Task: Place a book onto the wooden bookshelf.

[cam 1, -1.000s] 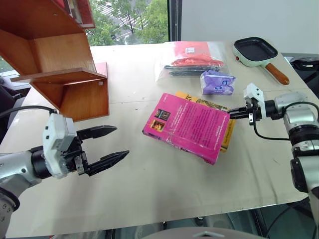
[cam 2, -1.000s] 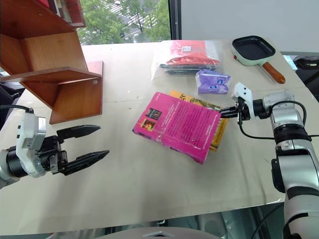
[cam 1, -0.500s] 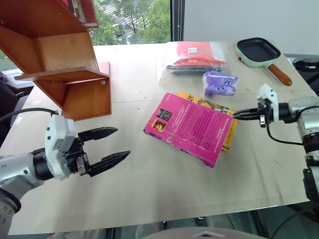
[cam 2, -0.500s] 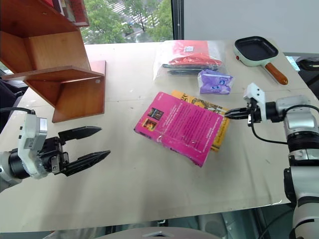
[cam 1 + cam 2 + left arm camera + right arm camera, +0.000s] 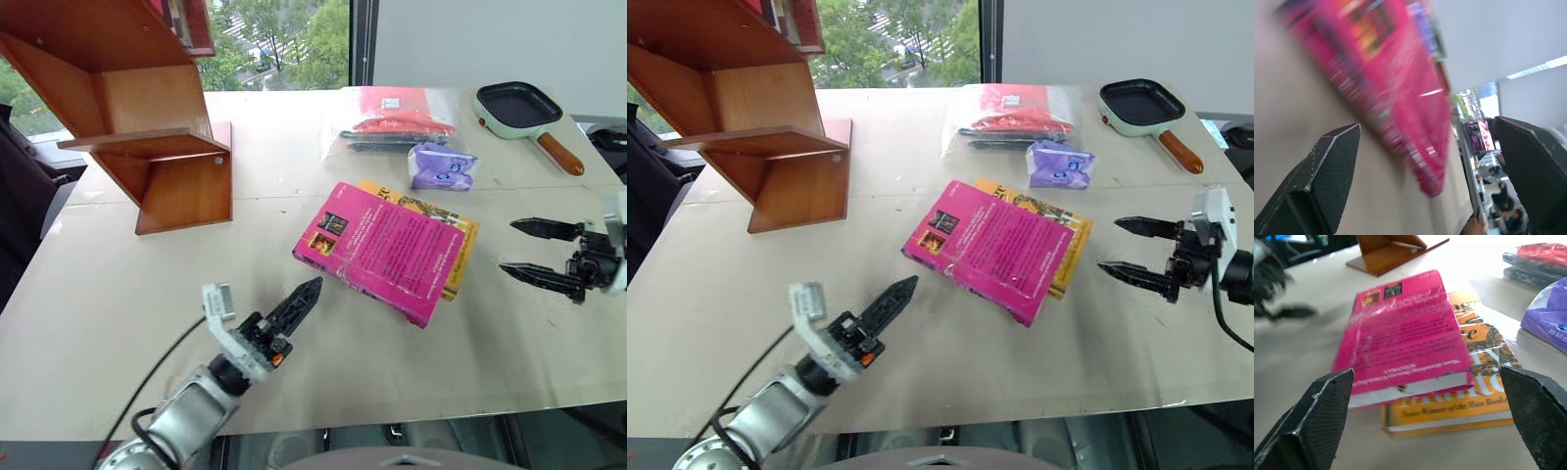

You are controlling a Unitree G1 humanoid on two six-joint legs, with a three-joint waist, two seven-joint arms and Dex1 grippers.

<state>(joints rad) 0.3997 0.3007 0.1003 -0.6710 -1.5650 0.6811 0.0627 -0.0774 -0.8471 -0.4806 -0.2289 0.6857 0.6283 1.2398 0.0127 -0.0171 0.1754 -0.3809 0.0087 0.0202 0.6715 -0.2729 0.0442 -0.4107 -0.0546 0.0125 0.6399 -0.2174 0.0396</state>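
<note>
The magenta-pink book (image 5: 387, 250) lies flat mid-table, its right part resting on a yellow book (image 5: 453, 223). My left gripper (image 5: 306, 292) hovers low over the table just left of the pink book's near corner, pointing at it. The left wrist view shows its fingers (image 5: 1327, 166) spread open with the pink book (image 5: 1400, 73) ahead. My right gripper (image 5: 524, 250) hangs open to the right of both books, apart from them, and the pink book (image 5: 1405, 328) shows ahead between its fingers. The wooden bookshelf (image 5: 147, 117) stands at the far left of the table.
A clear bag of red items (image 5: 397, 117) and a purple pack (image 5: 441, 164) lie behind the books. A green frying pan (image 5: 517, 103) sits at the far right corner. Bare tabletop (image 5: 118, 284) stretches between the shelf and my left arm.
My right gripper has drawn back from the books' right edge and opened. My left arm has dropped, swung in toward the pink book and rolled. The view has shifted slightly.
</note>
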